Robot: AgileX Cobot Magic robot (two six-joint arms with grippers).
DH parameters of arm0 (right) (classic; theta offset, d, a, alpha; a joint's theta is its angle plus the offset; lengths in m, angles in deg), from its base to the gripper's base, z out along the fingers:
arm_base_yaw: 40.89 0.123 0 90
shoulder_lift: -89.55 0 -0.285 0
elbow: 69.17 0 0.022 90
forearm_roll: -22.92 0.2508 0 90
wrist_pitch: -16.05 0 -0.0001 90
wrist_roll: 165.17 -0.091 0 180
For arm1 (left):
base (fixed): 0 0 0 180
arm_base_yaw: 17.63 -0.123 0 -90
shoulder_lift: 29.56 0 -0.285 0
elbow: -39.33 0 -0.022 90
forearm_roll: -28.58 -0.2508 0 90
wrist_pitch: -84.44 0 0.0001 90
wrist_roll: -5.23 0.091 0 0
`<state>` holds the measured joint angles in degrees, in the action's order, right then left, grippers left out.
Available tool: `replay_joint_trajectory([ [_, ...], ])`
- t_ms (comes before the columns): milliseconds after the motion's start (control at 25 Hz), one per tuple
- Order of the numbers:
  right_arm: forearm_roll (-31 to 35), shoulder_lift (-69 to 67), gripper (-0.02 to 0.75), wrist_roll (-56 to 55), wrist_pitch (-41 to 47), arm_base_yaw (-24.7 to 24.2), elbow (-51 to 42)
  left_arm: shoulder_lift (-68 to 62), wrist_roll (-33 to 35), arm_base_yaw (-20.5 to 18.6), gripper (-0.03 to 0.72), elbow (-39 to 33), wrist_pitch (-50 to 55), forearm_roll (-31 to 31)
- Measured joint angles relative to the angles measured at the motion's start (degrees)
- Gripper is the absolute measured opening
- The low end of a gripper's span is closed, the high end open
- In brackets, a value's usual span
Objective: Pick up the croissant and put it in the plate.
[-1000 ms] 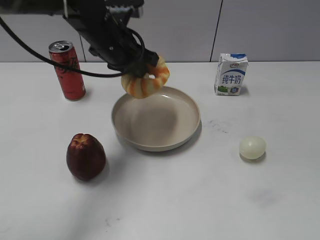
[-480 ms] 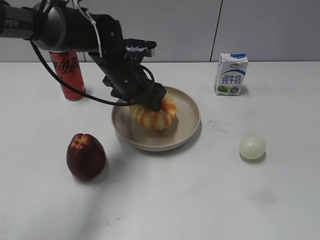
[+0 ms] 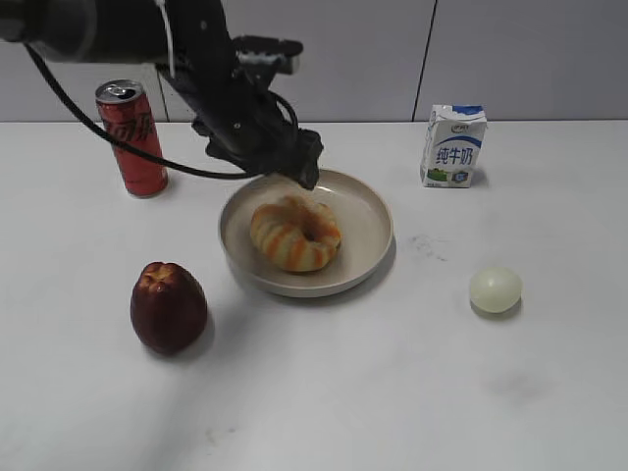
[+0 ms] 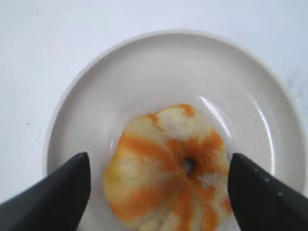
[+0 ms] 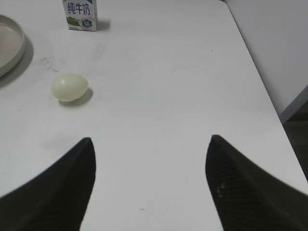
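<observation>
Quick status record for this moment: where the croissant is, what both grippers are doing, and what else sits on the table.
croissant: lying in the plate, free of the fingers
left gripper: open, above the plate's far rim, holding nothing
right gripper: open, empty, over bare table
apple: front left of the plate
can: upright, back left
milk carton: upright, back right
pale ball: right of the plate
task: placement looks done

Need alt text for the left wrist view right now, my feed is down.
The croissant, tan with orange stripes, lies inside the beige plate on a white table, seen from directly above. The left gripper is open, its two dark fingers apart on either side of the croissant, not touching it.
</observation>
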<state>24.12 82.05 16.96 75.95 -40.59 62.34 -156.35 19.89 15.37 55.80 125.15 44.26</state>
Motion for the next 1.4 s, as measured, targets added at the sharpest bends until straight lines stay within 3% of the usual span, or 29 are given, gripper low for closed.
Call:
replay_joint_trajectory([
  [240,0.0,0.0,0.540,0.0,0.0,0.0,0.0,11.9,-0.4,-0.1,0.669,0.0,9.3,-5.6],
  [440,0.0,0.0,0.540,0.0,0.0,0.0,0.0,21.2,-5.7,-2.5,0.669,0.0,15.9,-12.6],
  [800,0.0,0.0,0.540,0.0,0.0,0.0,0.0,33.7,-9.2,-14.1,0.659,-1.8,28.1,-18.0],
  [920,0.0,0.0,0.540,0.0,0.0,0.0,0.0,40.3,-9.5,-17.6,0.653,-8.6,28.2,-18.1],
  [1120,0.0,0.0,0.540,0.0,0.0,0.0,0.0,53.8,-9.7,-22.2,0.643,-26.6,26.4,-18.4],
  [1400,0.0,0.0,0.540,0.0,0.0,0.0,0.0,75.5,-9.7,-23.8,0.627,-48.4,21.7,-18.4],
])
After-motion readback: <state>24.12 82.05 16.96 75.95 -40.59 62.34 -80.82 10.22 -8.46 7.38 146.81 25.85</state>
